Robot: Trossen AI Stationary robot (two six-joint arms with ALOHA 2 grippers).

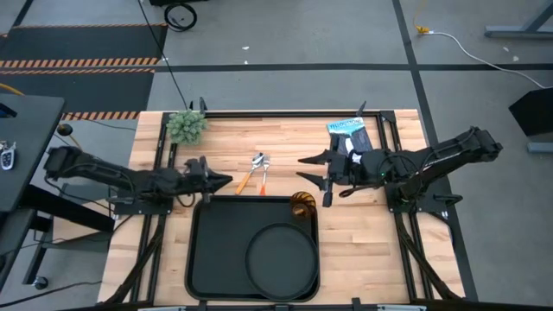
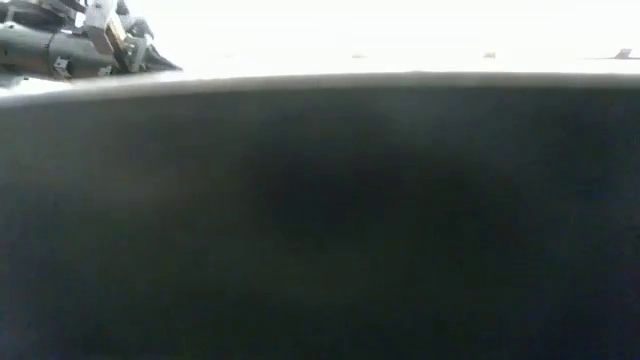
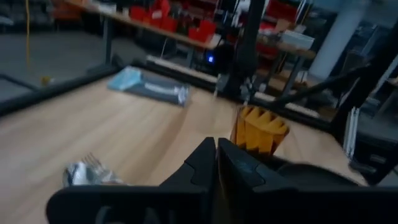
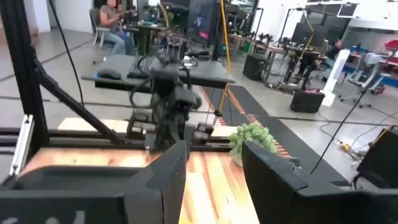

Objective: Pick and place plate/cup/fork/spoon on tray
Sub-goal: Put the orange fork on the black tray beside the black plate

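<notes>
The black tray point(image 1: 216, 250) lies at the table's near middle. The round black plate point(image 1: 281, 259) rests flat in its near right part. The amber cup point(image 1: 302, 206) stands in the tray's far right corner and also shows in the left wrist view point(image 3: 258, 129). The fork and spoon point(image 1: 255, 173), with orange handles, lie side by side on the wood just beyond the tray's far rim; their silver ends show in the left wrist view point(image 3: 87, 171). My left gripper point(image 1: 226, 180) is shut and empty over the tray's far left corner. My right gripper point(image 1: 301, 169) is open and empty, beyond the cup.
A green plant point(image 1: 186, 126) stands at the far left of the table. A blue packet point(image 1: 348, 131) lies at the far right. The tray's dark wall point(image 2: 320, 220) fills the low view. People sit at desks in the room beyond point(image 4: 115, 22).
</notes>
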